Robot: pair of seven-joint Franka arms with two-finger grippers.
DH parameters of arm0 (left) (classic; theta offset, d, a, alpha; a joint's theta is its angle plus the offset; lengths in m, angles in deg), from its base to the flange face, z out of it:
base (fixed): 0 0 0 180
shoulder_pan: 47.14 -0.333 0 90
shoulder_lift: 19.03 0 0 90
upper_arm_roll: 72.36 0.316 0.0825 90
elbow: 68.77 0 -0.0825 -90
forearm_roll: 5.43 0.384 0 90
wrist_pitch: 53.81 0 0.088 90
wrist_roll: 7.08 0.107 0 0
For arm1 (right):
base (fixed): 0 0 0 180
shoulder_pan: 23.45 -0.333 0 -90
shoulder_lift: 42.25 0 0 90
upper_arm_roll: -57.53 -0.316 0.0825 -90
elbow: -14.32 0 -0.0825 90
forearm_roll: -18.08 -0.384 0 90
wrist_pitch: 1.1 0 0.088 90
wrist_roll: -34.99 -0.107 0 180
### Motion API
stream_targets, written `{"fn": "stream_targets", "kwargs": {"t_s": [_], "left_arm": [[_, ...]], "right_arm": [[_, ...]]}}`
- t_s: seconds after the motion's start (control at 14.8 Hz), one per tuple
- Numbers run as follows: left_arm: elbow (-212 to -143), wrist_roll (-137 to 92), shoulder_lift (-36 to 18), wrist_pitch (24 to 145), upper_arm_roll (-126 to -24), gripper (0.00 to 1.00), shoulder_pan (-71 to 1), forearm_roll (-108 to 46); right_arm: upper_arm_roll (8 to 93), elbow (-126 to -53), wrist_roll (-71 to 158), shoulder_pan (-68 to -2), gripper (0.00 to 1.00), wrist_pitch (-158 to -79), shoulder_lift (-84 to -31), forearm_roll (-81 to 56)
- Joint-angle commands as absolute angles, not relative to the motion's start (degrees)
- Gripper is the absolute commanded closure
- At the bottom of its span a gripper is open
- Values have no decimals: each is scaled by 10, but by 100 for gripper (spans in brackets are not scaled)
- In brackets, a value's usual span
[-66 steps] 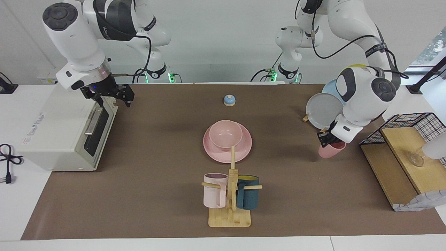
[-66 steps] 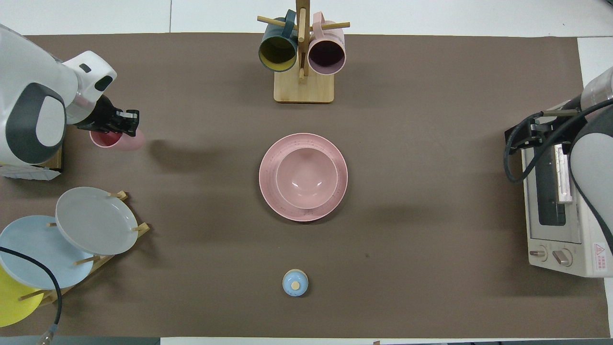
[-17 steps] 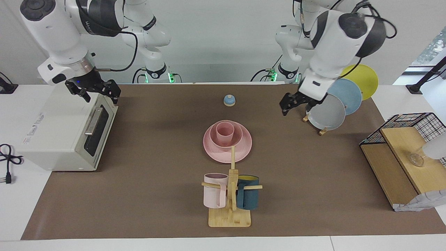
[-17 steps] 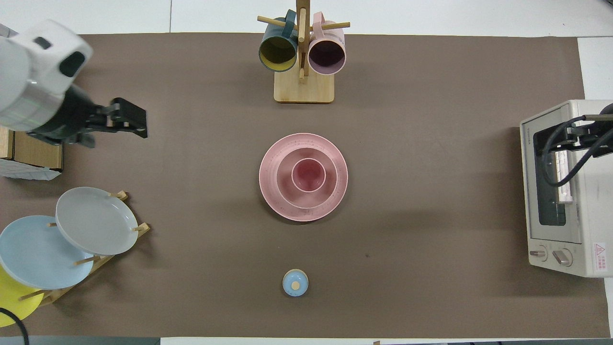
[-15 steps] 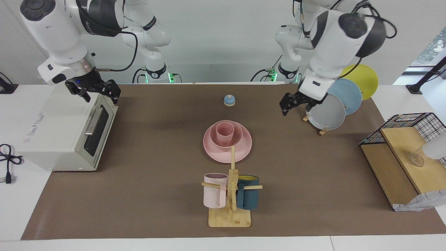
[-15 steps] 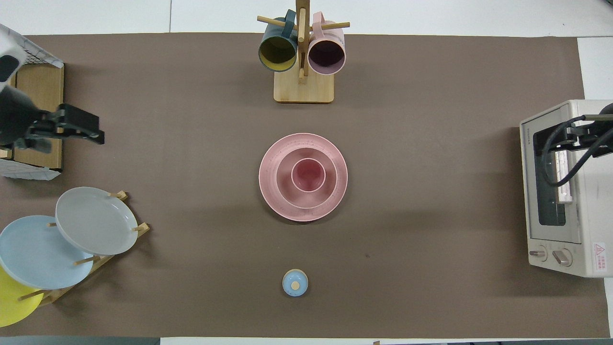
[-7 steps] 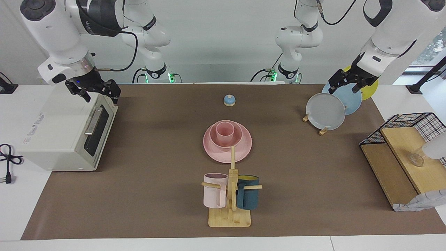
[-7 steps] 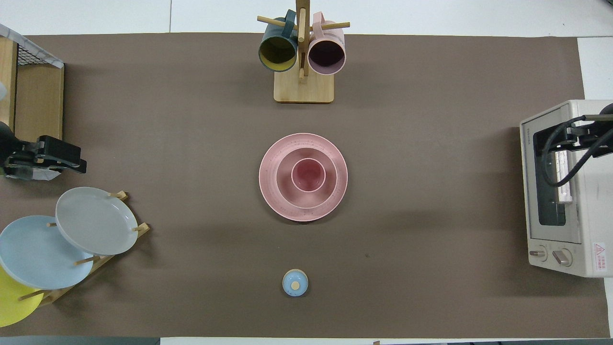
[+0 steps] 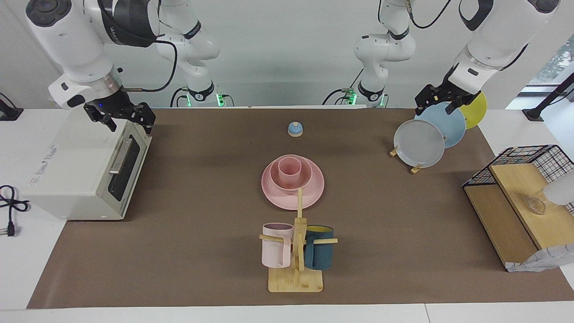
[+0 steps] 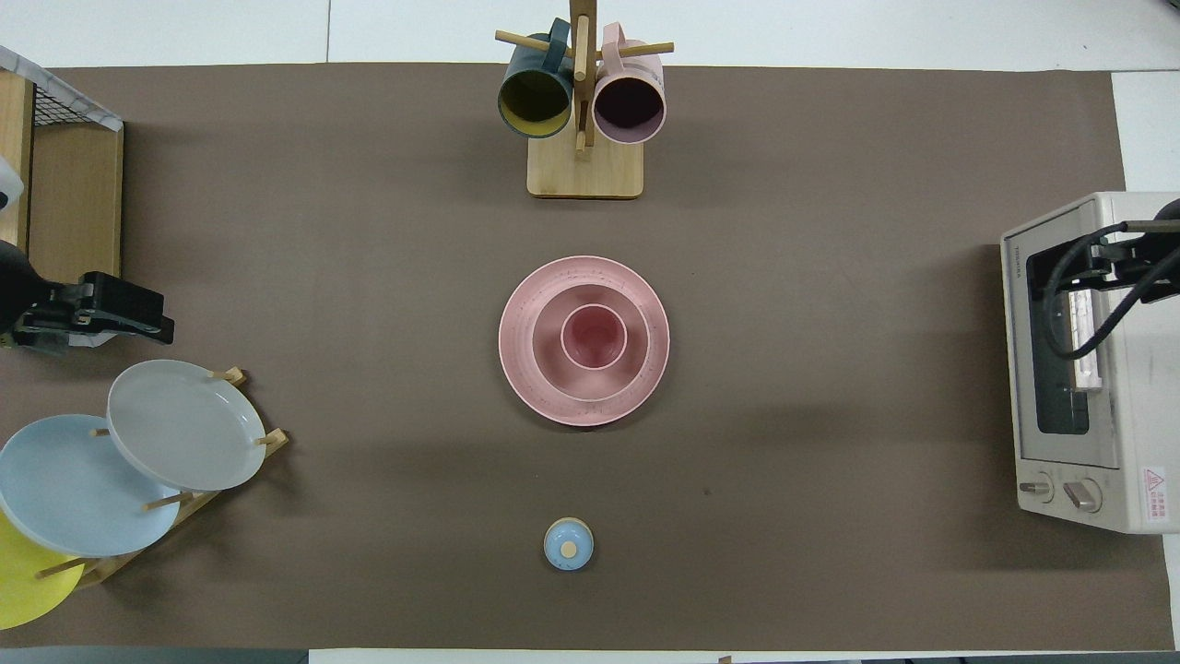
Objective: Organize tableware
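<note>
L gripper hung spread and empty over the rack plates; a low swing could've clipped them. R gripper waited, spread, over the oven. Cup sat in bowl on plate, well apart from both.

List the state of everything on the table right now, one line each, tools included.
pink plate: flat on the mat, carrying the bowl
pink bowl: upright on the plate, cup inside
pink cup: upright in the bowl, empty
left tool: open, empty, raised over the plate rack
right tool: open, empty, over the toaster oven
toaster oven: door shut
pale pink mug: hanging on the mug tree
teal mug: hanging on the mug tree
</note>
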State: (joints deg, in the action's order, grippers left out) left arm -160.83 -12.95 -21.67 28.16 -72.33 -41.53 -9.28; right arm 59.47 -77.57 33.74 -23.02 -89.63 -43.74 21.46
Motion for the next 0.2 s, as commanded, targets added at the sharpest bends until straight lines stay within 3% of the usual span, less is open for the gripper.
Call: {"fn": "stream_targets", "kwargs": {"t_s": [0.0,0.14], "left_arm": [[-1608,-137,-223,274,-731,0,-419,-81],[-1608,-137,-223,274,-732,0,-420,-81]], "right_arm": [[590,-782,352,-221,0,-892,-430,205],[590,-781,352,-221,0,-892,-430,205]]}}
